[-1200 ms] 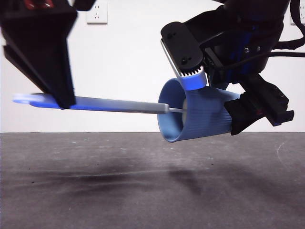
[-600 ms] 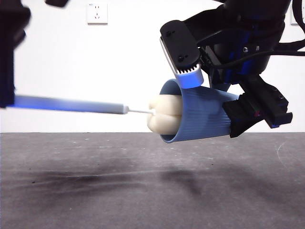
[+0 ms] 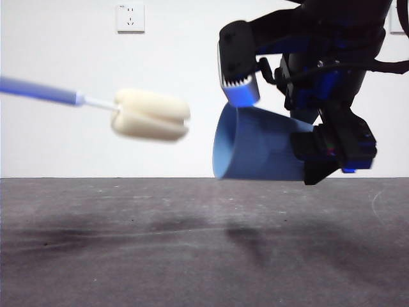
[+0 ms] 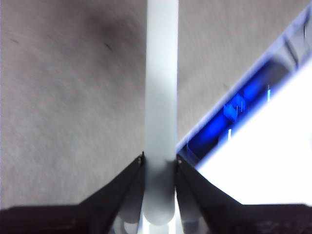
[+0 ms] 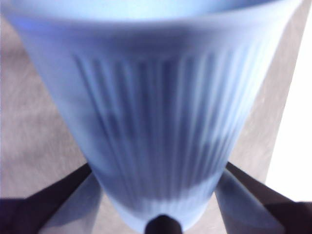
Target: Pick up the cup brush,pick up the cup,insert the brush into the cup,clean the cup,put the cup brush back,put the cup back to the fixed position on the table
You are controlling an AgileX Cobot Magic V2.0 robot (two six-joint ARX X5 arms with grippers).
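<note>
Aloft, my right gripper squeezing the ribbed, tapering blue cup sideways above the scuffed grey table, my left gripper pinching the smooth grey brush handle, its cream sponge head just outside the cup's mouth, white wall socket behind.

cup: you see blue ribbed plastic, matt | cup brush: soft cream sponge head, smooth grey plastic-looking handle | table: dark grey, matt, scuffed | jaws: black, matt
</note>
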